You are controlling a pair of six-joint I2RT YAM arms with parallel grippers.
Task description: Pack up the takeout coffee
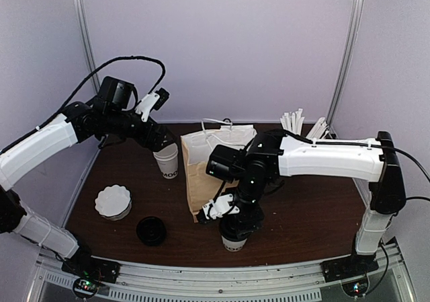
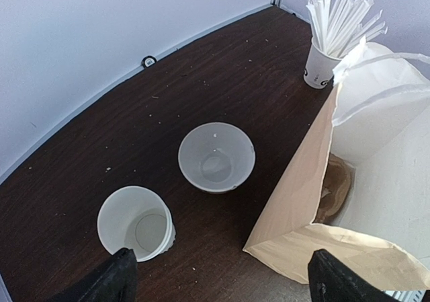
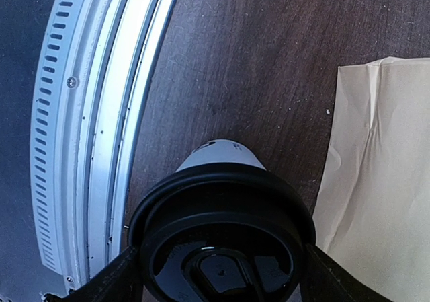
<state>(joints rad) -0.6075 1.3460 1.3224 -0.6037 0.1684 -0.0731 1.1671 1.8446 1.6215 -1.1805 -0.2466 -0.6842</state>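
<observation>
The takeout coffee (image 1: 234, 243) is a white cup with a black lid (image 3: 222, 235). It stands upright near the table's front edge, just in front of the paper bag (image 1: 200, 174). My right gripper (image 3: 222, 275) reaches down over it, and its fingers (image 3: 127, 278) press against the lid's rim on both sides. My left gripper (image 2: 222, 282) hangs open and empty at the back left. Below it are a lidless white cup (image 2: 136, 222) and the bag's open mouth (image 2: 376, 147).
A shallow translucent white cup (image 2: 216, 157) sits right of the lidless cup (image 1: 166, 161). A white cup of white sticks (image 2: 322, 63) stands at the back right. A stack of white lids (image 1: 113, 202) and a loose black lid (image 1: 151, 231) lie front left. The metal rail (image 3: 87, 147) borders the front edge.
</observation>
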